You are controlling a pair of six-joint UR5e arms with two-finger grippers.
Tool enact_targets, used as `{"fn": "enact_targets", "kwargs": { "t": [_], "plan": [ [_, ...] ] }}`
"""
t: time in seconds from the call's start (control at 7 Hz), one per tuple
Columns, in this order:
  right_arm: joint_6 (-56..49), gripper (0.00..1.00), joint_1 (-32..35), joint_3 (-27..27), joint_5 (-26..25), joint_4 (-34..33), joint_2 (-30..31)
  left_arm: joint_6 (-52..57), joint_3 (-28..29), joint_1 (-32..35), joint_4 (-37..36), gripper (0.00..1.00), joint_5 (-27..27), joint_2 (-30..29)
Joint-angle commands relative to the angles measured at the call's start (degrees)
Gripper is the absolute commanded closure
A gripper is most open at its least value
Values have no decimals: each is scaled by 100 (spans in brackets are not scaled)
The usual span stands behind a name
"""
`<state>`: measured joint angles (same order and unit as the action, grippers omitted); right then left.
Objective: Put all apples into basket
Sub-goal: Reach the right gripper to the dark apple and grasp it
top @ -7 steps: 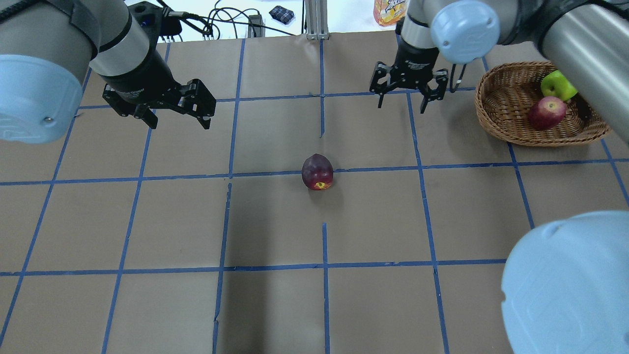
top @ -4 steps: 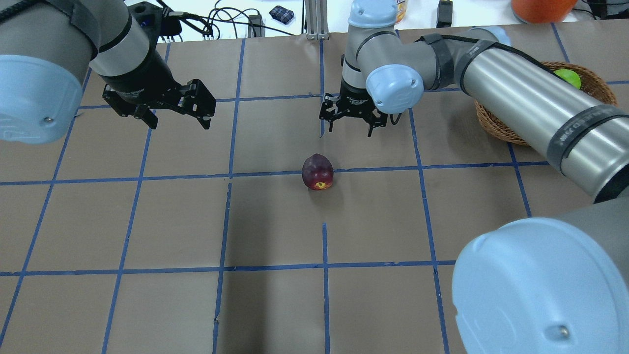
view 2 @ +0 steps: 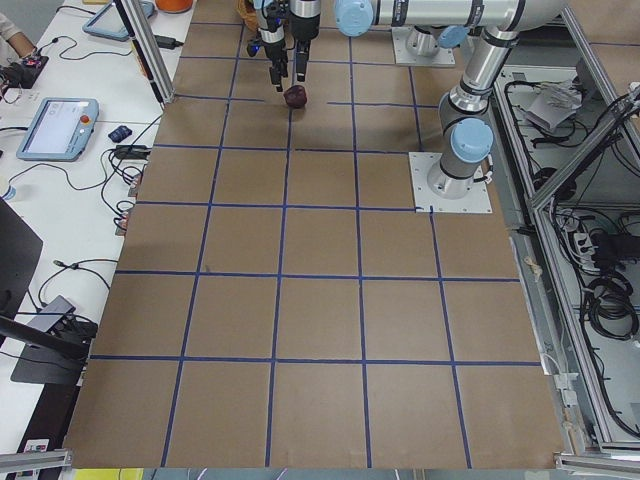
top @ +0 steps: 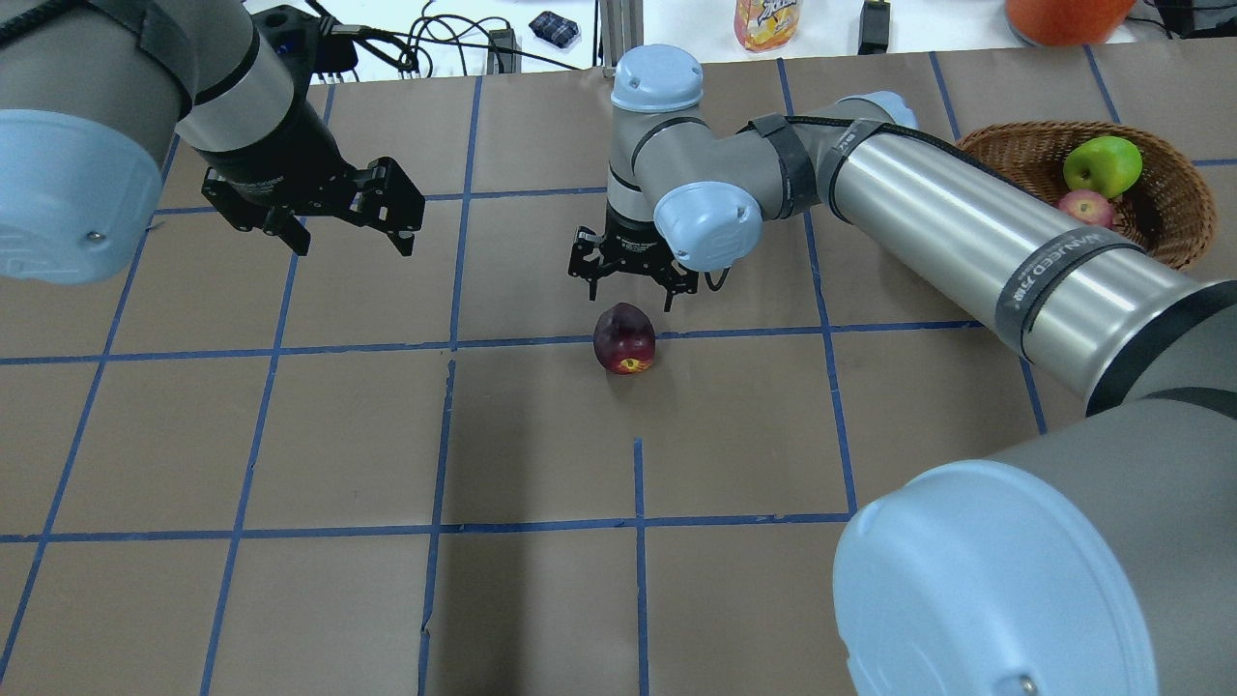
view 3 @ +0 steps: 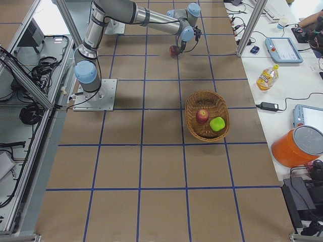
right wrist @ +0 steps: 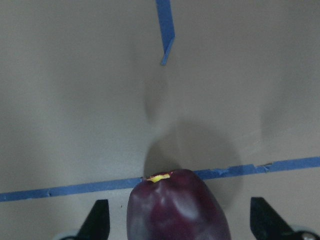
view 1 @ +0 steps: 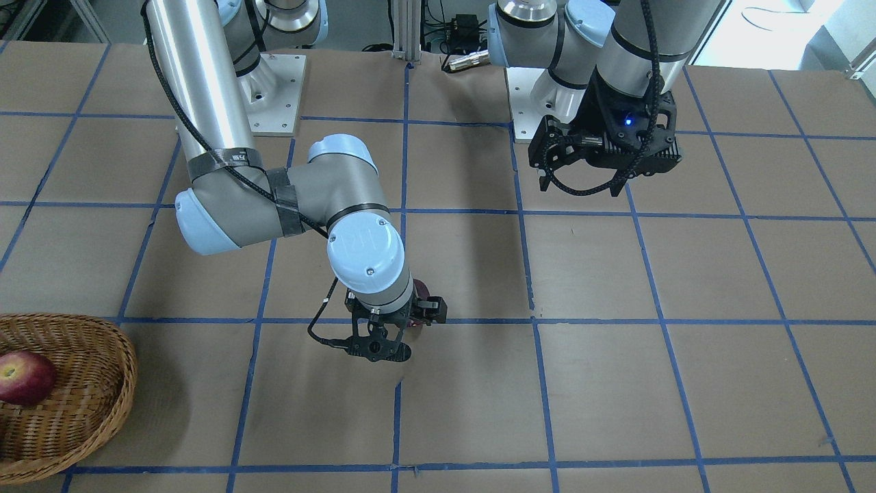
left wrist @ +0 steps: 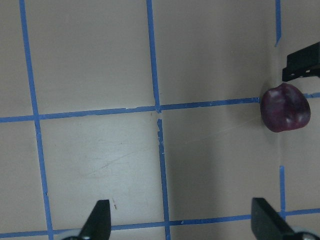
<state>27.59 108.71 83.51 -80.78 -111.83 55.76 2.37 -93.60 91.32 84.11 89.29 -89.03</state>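
Note:
The dark maroon apple [top: 624, 338] lies on the brown table near the middle, on a blue tape line. My right gripper [top: 630, 292] is open just above and behind it. In the right wrist view the apple [right wrist: 177, 207] sits between the two spread fingertips [right wrist: 97, 220] without touching them. The wicker basket [top: 1174, 208] at the far right holds the green apple [top: 1102, 166] and the red apple [top: 1084, 206]. My left gripper [top: 350, 237] is open and empty, high over the far left. Its wrist view shows the maroon apple [left wrist: 285, 107] at the right edge.
The long right arm [top: 947, 232] stretches across the table between the basket and the apple. A juice bottle [top: 766, 24], an orange container [top: 1063, 10] and cables [top: 435, 43] lie beyond the far edge. The basket [view 1: 75, 397] sits toward the table's far edge.
My right arm has swung from beside the basket leftward to the maroon apple and come down close over it, still open. The left arm and the apple have not moved.

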Motion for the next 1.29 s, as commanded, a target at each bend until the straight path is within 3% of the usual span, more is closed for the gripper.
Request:
{"fn": "enact_targets", "kwargs": {
  "t": [0.0,0.43,0.57,0.71,1.14],
  "plan": [
    [27,0,45,234,36,-23,-31,0,-1,0,0,0,0,0],
    [132,2,159,473,79,-111,-22,9,8,0,0,0,0,0],
    [342,61,211,473,88,-251,-13,9,8,0,0,0,0,0],
    [352,100,212,447,62,-304,-13,9,8,0,0,0,0,0],
    [370,100,-225,122,27,-78,285,9,8,-9,0,0,0,0]
  ]
}}
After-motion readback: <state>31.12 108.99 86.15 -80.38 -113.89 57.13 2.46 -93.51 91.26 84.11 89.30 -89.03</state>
